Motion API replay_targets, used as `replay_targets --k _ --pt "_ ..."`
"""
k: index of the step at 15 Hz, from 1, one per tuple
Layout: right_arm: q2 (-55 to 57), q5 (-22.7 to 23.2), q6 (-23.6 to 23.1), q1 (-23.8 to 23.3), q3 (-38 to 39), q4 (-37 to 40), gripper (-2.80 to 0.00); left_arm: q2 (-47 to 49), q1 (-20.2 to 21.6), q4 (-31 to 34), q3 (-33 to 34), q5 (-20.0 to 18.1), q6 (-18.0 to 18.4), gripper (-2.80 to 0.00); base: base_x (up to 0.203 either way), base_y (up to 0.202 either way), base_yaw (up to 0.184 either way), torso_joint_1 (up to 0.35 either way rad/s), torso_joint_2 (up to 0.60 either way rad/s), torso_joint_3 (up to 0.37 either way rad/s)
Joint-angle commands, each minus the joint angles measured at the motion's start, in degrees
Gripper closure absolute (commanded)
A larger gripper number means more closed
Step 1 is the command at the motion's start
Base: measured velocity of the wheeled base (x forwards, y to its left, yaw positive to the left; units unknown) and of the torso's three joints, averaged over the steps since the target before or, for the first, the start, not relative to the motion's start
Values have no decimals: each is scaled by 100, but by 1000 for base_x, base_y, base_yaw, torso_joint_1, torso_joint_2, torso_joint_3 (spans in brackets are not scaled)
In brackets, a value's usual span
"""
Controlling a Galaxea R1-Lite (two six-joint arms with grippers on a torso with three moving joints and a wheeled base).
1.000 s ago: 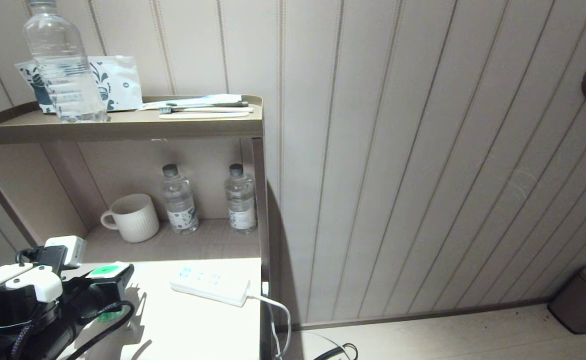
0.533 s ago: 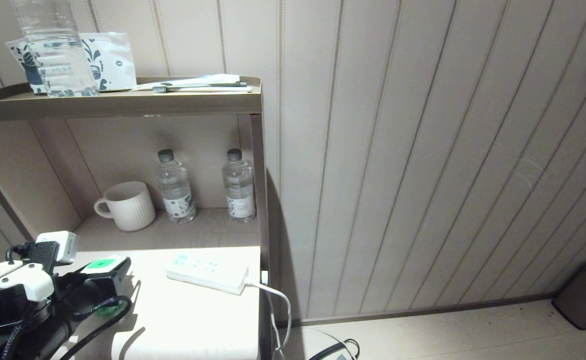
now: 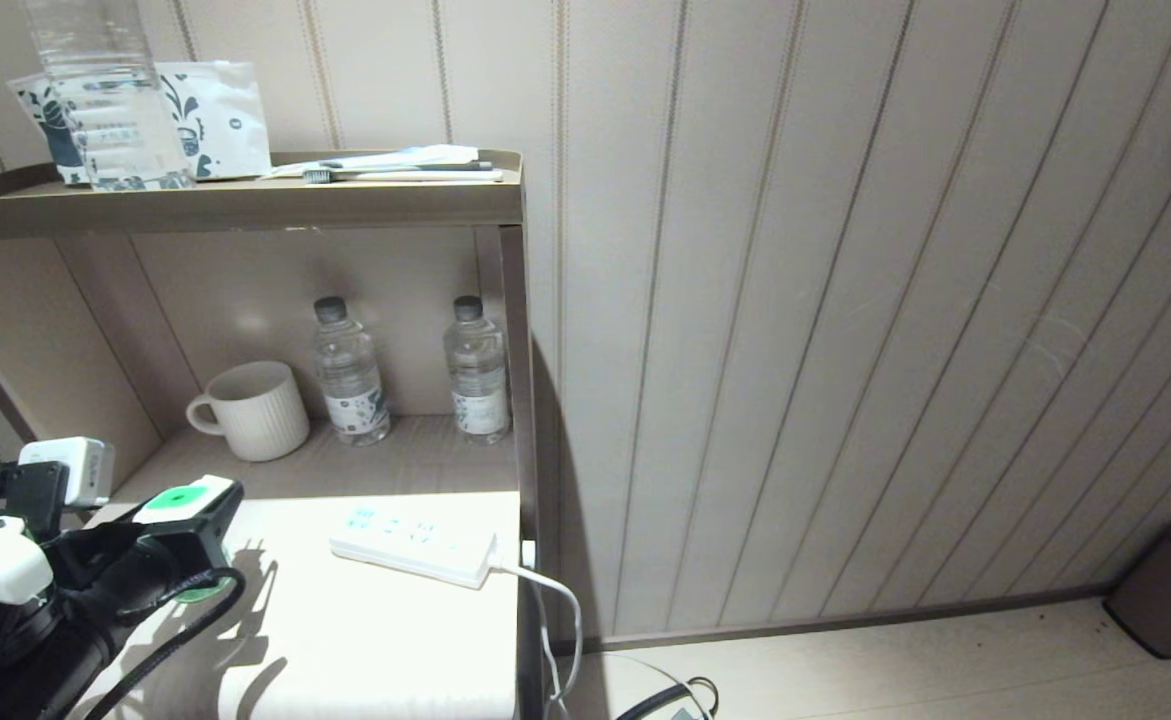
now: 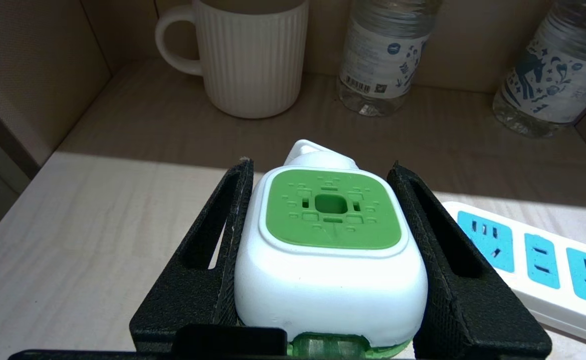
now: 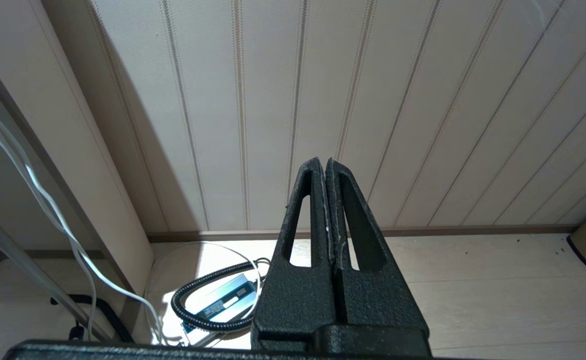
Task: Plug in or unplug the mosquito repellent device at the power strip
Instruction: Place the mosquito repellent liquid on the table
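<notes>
Now left tool (image 4: 323, 250) grips mosquito repellent device (image 4: 330, 235) beside power strip (image 4: 533, 260)

Clearance, as I see it from the controls:
- Surface (image 3: 365, 620): bare stretch between my left end effector (image 3: 180, 535), clamped on the mosquito repellent device (image 4: 330, 240), and the power strip (image 3: 413, 543); passable.
- Power strip: lies near the right edge, sockets up, nothing above them.
- Rear: mug (image 3: 255, 410) and two water bottles (image 3: 350, 372) stand well behind the strip under the upper shelf (image 3: 235, 200), which limits headroom there.
- Right: shelf post (image 3: 522, 400) and white cord (image 3: 555, 610) just beside the strip's end.
</notes>
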Motion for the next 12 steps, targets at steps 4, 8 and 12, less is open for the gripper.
replay_targets --k 4,8,12 --pt "0 -7 -2 2 0 3 0 230 1 -280 -5 156 -57 0 0 0 0 0 0 0" --pt "0 2 -2 2 -6 3 0 499 165 -280 -189 299 -118 0 0 0 0 0 0 0" --pt "0 2 -2 2 3 3 0 990 513 -280 -616 280 -127 0 0 0 0 0 0 0"
